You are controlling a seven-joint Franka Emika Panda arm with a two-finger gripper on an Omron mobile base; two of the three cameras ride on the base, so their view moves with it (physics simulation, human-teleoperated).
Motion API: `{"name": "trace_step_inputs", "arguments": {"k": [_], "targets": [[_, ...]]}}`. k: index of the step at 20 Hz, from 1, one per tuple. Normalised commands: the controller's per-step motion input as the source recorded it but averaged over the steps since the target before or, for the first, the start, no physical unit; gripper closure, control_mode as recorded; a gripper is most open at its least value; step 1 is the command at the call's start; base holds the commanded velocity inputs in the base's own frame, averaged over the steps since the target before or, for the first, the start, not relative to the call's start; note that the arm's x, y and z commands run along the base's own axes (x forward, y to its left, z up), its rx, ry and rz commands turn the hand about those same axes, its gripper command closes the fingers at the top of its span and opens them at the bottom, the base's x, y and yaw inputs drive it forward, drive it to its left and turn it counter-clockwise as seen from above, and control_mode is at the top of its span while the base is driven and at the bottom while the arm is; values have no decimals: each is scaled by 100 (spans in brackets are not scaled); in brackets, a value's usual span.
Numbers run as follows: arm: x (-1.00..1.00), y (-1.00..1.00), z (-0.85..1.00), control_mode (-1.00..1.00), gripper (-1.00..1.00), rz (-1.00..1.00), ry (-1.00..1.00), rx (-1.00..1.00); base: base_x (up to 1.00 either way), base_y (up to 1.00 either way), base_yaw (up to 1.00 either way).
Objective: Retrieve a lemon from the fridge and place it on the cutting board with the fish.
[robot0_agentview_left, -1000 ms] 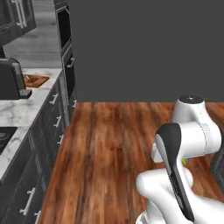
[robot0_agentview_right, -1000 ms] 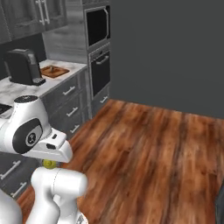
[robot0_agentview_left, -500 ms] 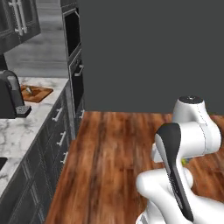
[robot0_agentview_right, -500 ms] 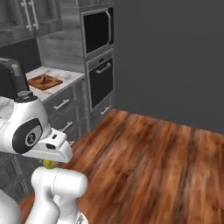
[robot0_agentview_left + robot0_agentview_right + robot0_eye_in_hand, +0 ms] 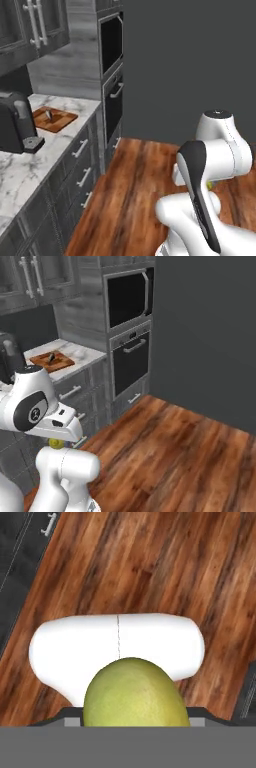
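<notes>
Lemon [image 5: 135, 693] sits large and low in the hand view, dull yellow-green, bottom cut off by the frame edge; the gripper's fingers show on both sides of it. It hangs under the wrist above the wood floor [image 5: 175, 456] with nothing under it, so the gripper [image 5: 56, 443] is clamped on it, jaws partly apart. Right base view shows only a small yellow sliver of the lemon [image 5: 56, 443] under the white hand; left base view shows an even smaller yellow-green speck [image 5: 210, 185] beside the forearm, mostly blocked by the arm. Cutting board [image 5: 51, 359] lies on the white marbled counter [image 5: 30, 165], well apart from the lemon, near the counter's far end by the oven column. A small grey item [image 5: 48, 114] lies on the board; too small to make out its shape. Black coffee machine [image 5: 15, 122] stands on the counter just beside the board, cut off at the left edge in the left base view. Built-in oven [image 5: 130, 358] and the dark opening above it [image 5: 127, 298] fill the tall column; grey wood-grain cupboards [image 5: 35, 30] overhead are cropped at the top. Dark plain wall [image 5: 205, 336] lies to the right of the column.
</notes>
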Motion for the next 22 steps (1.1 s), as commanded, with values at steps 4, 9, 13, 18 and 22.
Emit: {"name": "trace_step_inputs", "arguments": {"k": [4,9,13,18,22], "targets": [[0,0,0,100,100,0,0,0,100,-13,67],[0,0,0,100,100,0,0,0,100,-5,82],[0,0,0,100,100,0,0,0,99,-4,85],[0,0,0,100,100,0,0,0,77,-38,76],[0,0,0,100,100,0,0,0,12,-57,75]]}}
